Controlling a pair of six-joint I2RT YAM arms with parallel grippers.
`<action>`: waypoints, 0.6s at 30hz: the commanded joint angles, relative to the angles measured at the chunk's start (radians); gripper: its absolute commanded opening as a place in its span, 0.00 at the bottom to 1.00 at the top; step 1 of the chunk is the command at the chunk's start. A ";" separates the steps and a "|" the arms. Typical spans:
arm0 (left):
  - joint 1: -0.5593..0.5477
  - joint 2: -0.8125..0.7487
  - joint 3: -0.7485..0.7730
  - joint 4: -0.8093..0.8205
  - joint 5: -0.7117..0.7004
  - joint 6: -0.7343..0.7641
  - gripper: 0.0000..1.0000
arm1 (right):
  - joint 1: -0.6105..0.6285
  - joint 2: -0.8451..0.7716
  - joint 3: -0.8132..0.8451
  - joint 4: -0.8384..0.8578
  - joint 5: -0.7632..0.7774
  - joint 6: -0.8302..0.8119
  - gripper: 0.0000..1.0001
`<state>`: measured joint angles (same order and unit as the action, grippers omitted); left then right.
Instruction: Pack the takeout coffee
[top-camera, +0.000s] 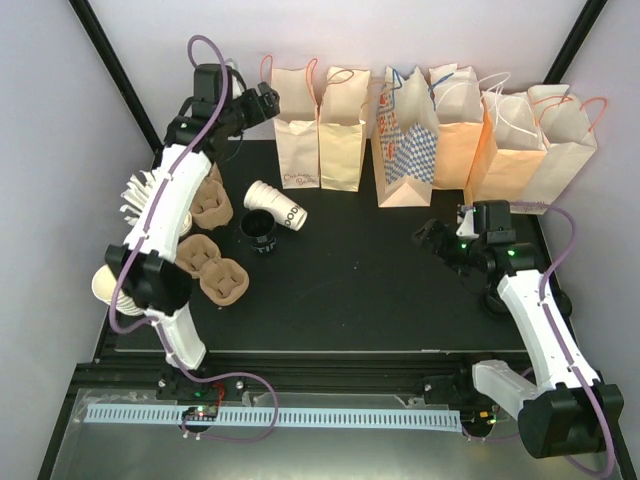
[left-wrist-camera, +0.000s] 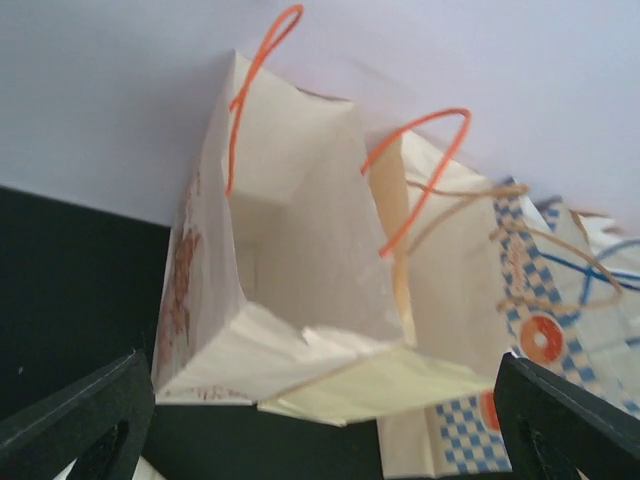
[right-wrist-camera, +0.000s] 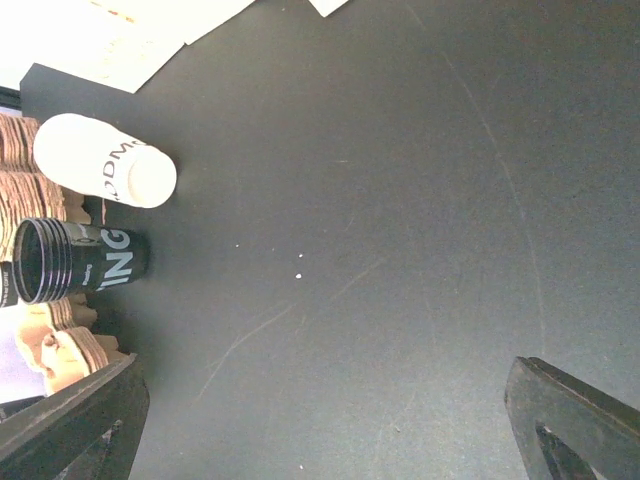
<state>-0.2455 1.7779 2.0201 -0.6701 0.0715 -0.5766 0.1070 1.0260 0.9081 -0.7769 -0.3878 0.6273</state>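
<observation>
Paper bags (top-camera: 297, 140) stand at the back of the black mat (top-camera: 380, 290); brown pulp carriers (top-camera: 222, 280) lie left.

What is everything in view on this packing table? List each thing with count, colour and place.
Paper bags: six, cream to tan, one blue-checked, row along the back.
Lettered cups: one nested stack, white, on its side, left of centre.
Dark cups: one nested stack, black, beside the lettered cups, nearer the arms.
Cup carriers: several, brown, mat's left side.
Mat: one, black, covering the table.
Left hand: one, black, open, near the leftmost bag.
Right hand: one, black, open, over the mat's right side.
</observation>
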 joint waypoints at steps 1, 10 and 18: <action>0.019 0.156 0.166 -0.069 -0.035 0.010 0.94 | 0.001 -0.012 0.049 -0.031 0.042 -0.044 1.00; 0.026 0.313 0.247 -0.010 -0.048 -0.025 0.88 | 0.000 0.019 0.061 -0.046 0.099 -0.096 1.00; 0.039 0.392 0.287 0.032 -0.017 -0.039 0.77 | 0.000 0.006 0.076 -0.064 0.126 -0.116 1.00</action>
<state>-0.2169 2.1456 2.2372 -0.6899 0.0414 -0.6029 0.1070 1.0439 0.9573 -0.8204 -0.2897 0.5362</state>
